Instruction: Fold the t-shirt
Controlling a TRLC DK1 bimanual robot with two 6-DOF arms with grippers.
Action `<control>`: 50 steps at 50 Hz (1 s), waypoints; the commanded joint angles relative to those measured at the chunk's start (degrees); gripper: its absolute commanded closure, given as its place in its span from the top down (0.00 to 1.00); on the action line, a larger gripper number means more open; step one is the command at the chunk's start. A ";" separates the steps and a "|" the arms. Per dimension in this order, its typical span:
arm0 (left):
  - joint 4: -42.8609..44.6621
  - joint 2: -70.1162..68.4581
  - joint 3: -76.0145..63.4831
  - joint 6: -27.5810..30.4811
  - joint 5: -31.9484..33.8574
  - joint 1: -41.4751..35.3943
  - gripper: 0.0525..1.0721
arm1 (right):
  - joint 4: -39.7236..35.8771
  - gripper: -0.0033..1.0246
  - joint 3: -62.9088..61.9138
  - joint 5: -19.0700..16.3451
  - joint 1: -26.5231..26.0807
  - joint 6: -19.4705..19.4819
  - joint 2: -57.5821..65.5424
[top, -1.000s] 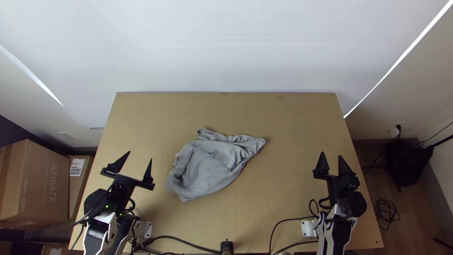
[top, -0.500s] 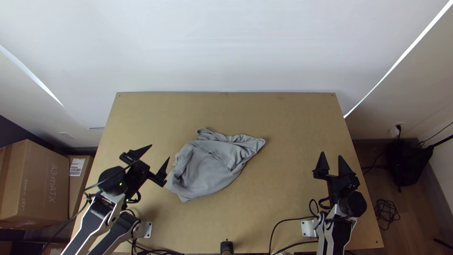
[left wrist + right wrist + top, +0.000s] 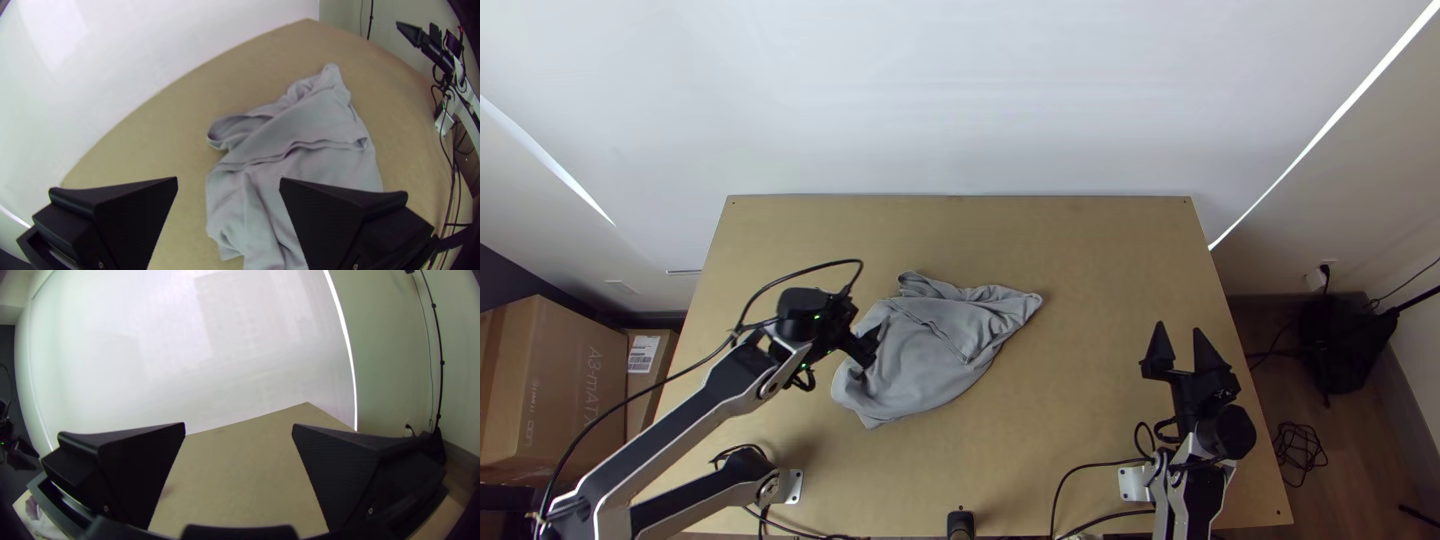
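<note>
Shirt (image 3: 935, 350) bunched on desk (image 3: 1100, 250), near centre. Left gripper (image 3: 228, 179), fingers parted, at shirt's nine-o'clock side, presumably to pinch cloth. Right gripper (image 3: 1180, 328) at three o'clock, fingers released, likely leaving room.

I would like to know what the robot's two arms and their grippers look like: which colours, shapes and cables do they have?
The left arm and right arm have silver-grey links with black panels and rounded black joints. Black cables loop along the left one, which has small green lights. The left gripper and right gripper each have two wide, black, pointed fingers.
</note>
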 commanded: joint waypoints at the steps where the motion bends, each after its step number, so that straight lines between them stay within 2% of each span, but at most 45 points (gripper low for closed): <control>1: -3.02 6.23 3.81 -2.29 -0.30 -2.02 0.96 | -0.39 0.96 -0.60 0.24 1.38 -0.23 -0.08; 13: -4.96 13.53 7.68 -6.51 -1.00 -2.46 0.96 | -0.39 0.96 -0.60 0.24 1.46 -0.23 -0.17; 19: -5.75 16.16 9.08 -6.86 -2.32 -2.72 0.95 | -0.39 0.96 -0.60 0.24 1.82 -0.23 -0.08; 25: -6.01 18.45 10.05 -7.30 -2.32 -2.46 0.85 | -0.39 0.96 -0.60 0.15 1.73 0.03 -0.17; 36: -7.15 22.32 10.05 -7.13 -2.15 -1.75 0.84 | -0.48 0.96 -0.60 0.24 1.90 0.56 -0.08; 37: -7.06 22.49 9.96 -7.04 -2.15 -1.67 0.81 | -0.48 0.96 -0.60 0.24 1.82 0.56 -0.17; 39: -6.36 22.58 9.79 -6.95 -2.15 -1.31 0.65 | -0.48 0.96 -0.60 0.24 1.82 0.56 -0.08; 42: -4.08 22.40 9.44 -6.69 -1.53 -0.96 0.10 | -0.48 0.96 -0.60 0.24 1.82 0.56 -0.08; 43: -3.29 22.40 9.35 -6.78 -1.53 -0.61 0.01 | -0.48 0.96 -0.60 0.24 1.82 0.56 -0.08; 44: -3.29 22.32 9.52 -6.86 -1.44 -0.44 0.03 | -0.48 0.96 -0.60 0.24 1.82 0.56 -0.17; 50: -4.08 20.82 11.11 -8.09 -0.92 0.27 0.02 | -0.30 0.96 -0.60 0.68 1.73 0.65 -0.17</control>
